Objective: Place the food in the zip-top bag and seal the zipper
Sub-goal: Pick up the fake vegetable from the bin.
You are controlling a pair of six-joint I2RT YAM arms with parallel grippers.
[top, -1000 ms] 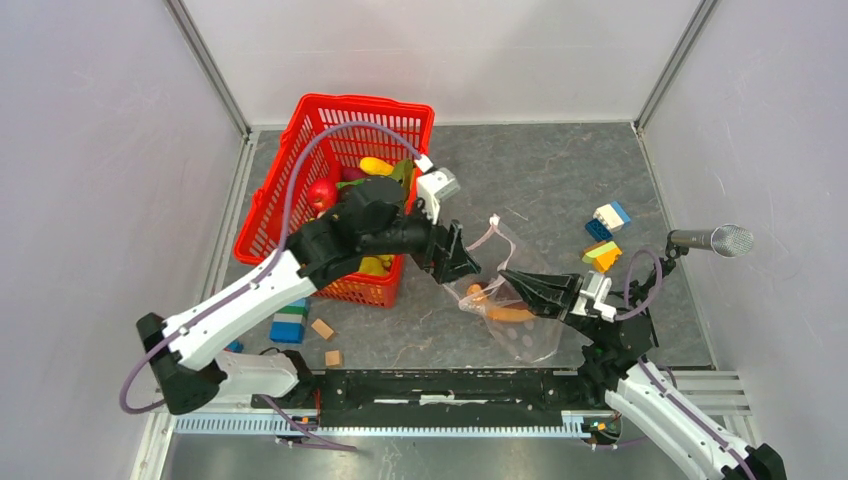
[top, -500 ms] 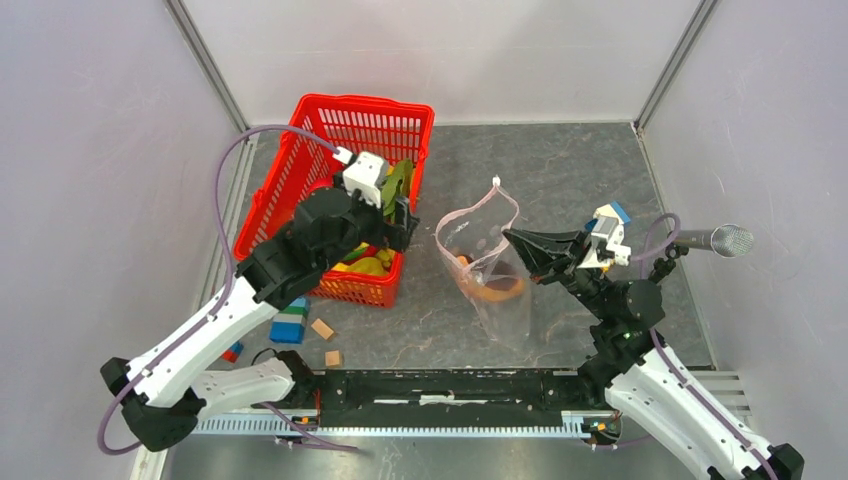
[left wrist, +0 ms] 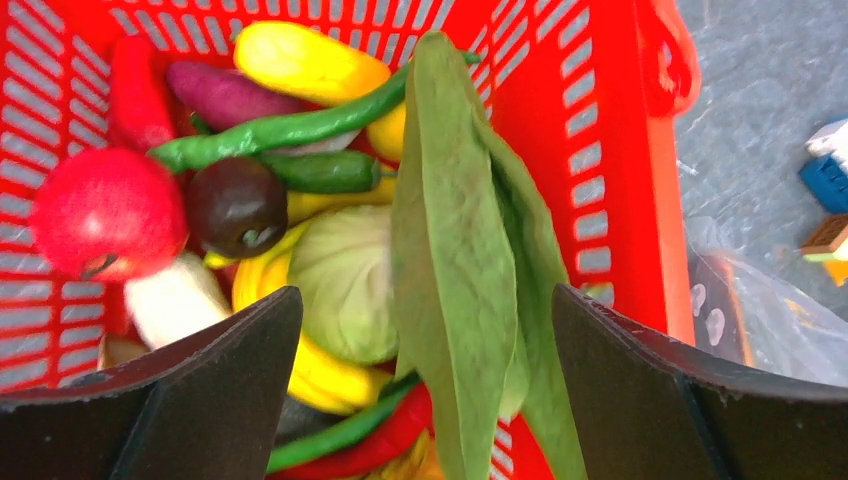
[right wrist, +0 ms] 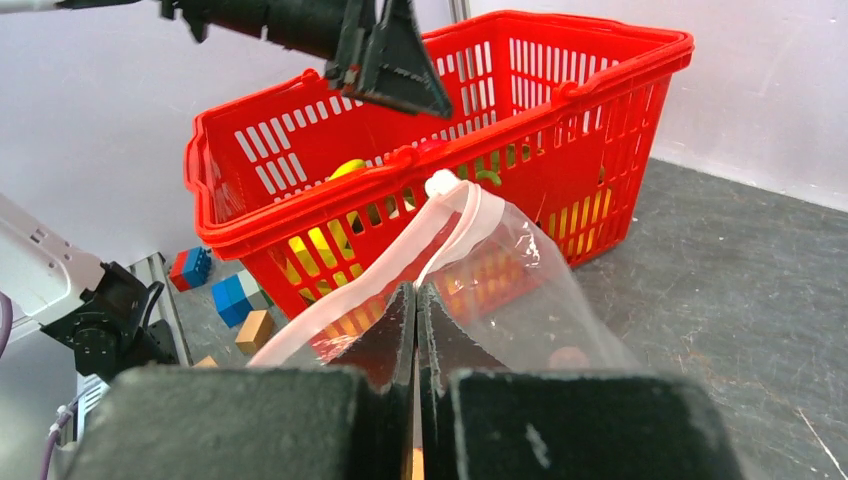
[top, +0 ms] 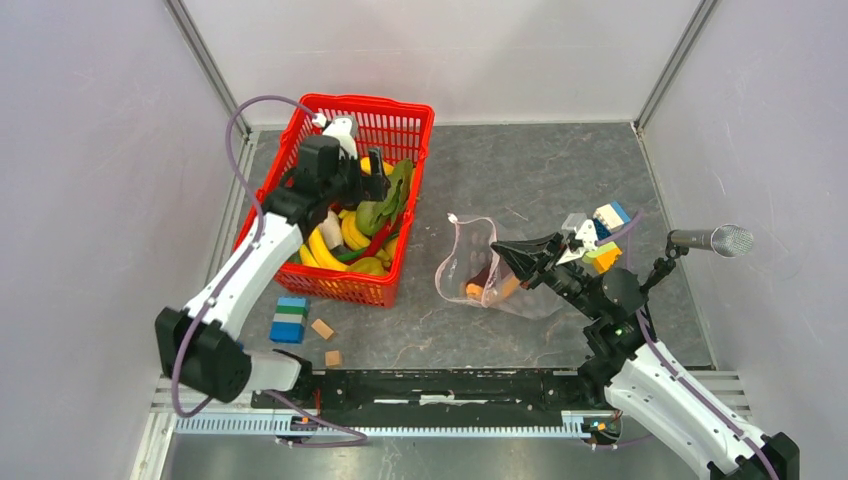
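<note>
The food fills the red basket (top: pixel 400 120): yellow bananas (top: pixel 325 250), a pale green cabbage (left wrist: pixel 345 280), a red apple (left wrist: pixel 105 210), a long green leaf (left wrist: pixel 450 200) and others. My left gripper (top: pixel 375 178) hangs open just above this pile, and in the left wrist view the left gripper (left wrist: pixel 425 300) has the leaf and cabbage below its gap. The zip-top bag (top: pixel 470 270) lies right of the basket with orange pieces (top: pixel 505 287) inside. My right gripper (top: pixel 502 250) is shut on the bag's edge near the pink zipper (right wrist: pixel 400 265), which loops open.
A blue-green block (top: pixel 290 320) and two tan blocks (top: pixel 322 329) lie in front of the basket. Coloured blocks (top: pixel 605 235) sit behind my right wrist. A microphone (top: pixel 715 240) is held on a stand beside my right arm. Walls close the left, back and right sides.
My left gripper left the bag's mouth, swung back over the basket and opened fully. My right gripper shifted the bag's edge a little sideways; the bag now slumps flatter.
</note>
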